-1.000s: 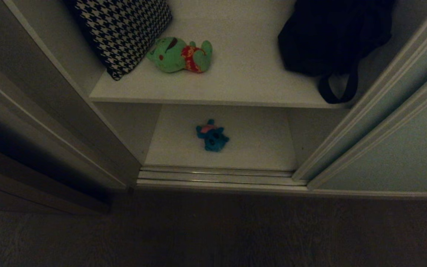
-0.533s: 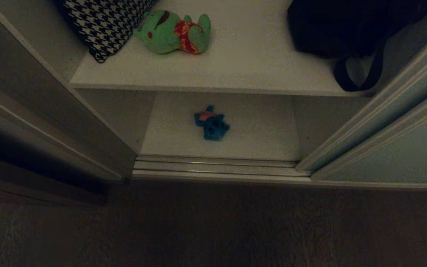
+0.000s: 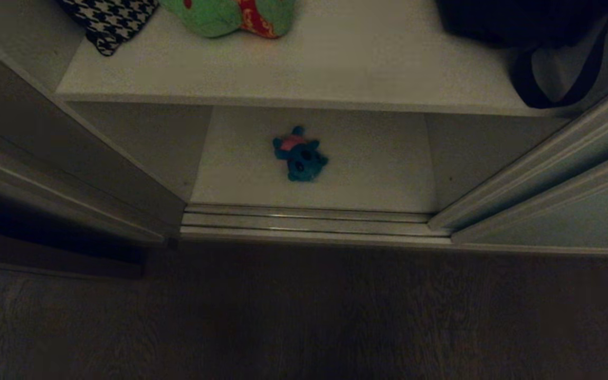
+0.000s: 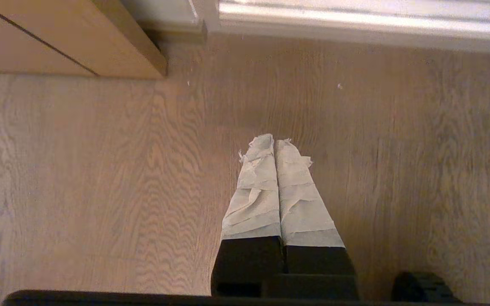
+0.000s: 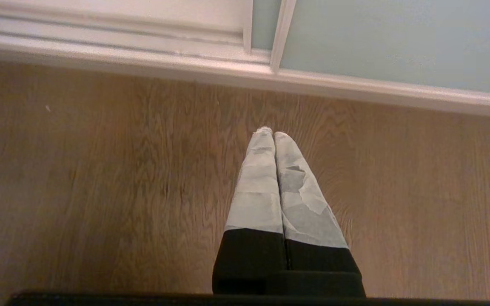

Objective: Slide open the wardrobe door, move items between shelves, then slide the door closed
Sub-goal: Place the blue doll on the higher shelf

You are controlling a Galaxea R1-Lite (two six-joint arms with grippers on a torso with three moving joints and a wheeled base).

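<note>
Teal-blue plush toy (image 3: 300, 154) is the item under inspection. My left gripper (image 4: 274, 146) and right gripper (image 5: 273, 135) both hang pressed shut and empty, pointing down over the wood floor (image 4: 100, 178), short of the ribbed floor track (image 3: 309, 224). Neither shows in the head view. Beyond the track the toy lies mid-width on the bottom shelf (image 3: 378, 179), ahead of both grippers; I cannot tell which is nearer. The sliding wardrobe door (image 5: 398, 42) stands open at my right. The green plush toy (image 3: 230, 16) sits on the upper shelf (image 3: 335, 68)
</note>
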